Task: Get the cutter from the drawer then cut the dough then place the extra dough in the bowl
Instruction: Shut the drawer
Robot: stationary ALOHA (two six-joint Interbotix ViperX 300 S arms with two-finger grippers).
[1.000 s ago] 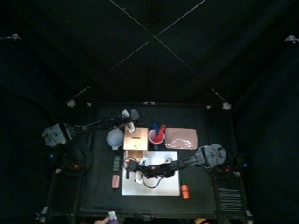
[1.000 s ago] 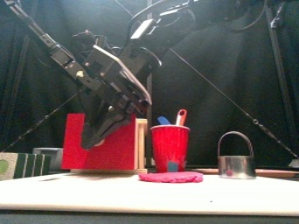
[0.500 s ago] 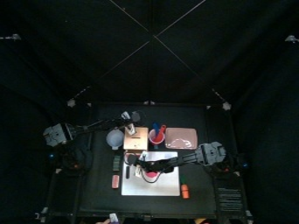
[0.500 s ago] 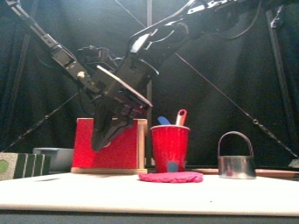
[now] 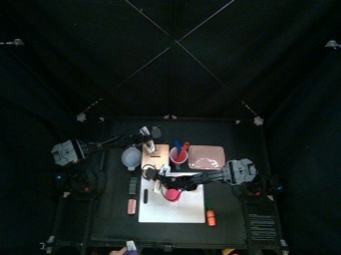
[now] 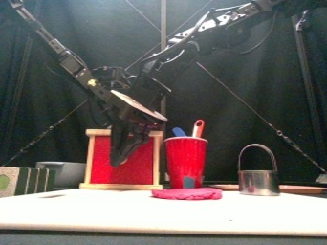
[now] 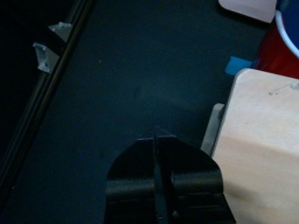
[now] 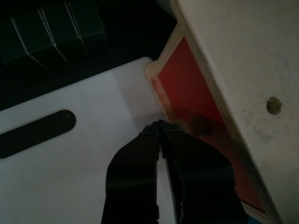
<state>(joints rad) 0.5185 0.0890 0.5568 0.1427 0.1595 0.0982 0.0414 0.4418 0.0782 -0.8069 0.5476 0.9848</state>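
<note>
Black table (image 5: 163, 229): right gripper (image 8: 156, 129) closed, empty, at red drawer front (image 8: 193, 83); left gripper (image 7: 156, 133) closed, empty.

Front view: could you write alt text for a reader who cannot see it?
The right gripper, jaws shut, hangs at the red drawer front of the wooden box. To its right stand a red cup holding toy knives and a metal cutter with a wire handle; a pink dough disc lies in front.

Black and tapering: left gripper (image 7: 156, 133), right gripper (image 8: 158, 127).
</note>
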